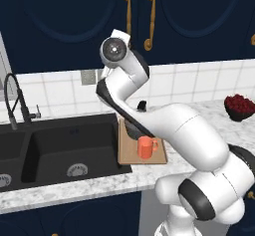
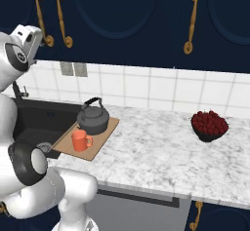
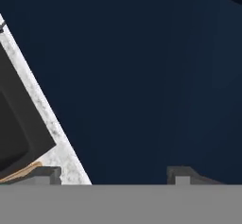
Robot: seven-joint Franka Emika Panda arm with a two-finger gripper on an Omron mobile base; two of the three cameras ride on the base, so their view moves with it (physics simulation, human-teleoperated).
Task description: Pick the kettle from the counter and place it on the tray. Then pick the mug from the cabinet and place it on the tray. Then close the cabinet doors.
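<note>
Fingers [image 3: 113, 173] spread wide — nothing between them, navy cabinet door [image 3: 142, 76] just ahead.

Both base views look down at the tray [image 1: 130, 153] from behind, at 7 and 5 o'clock; the hand view presses near a navy panel [image 3: 142, 76].

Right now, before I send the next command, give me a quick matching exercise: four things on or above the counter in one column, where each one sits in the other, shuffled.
Things:
1. kettle
2. mug
3. bowl of red fruit
4. cabinet doors

Places or states:
A. alone on the counter, far right
B. near end of the tray, by the counter's edge
C. shut, above the tiled wall
D. far end of the tray, toward the wall

Pairs: 1-D, 2-B, 3-A, 4-C
</note>
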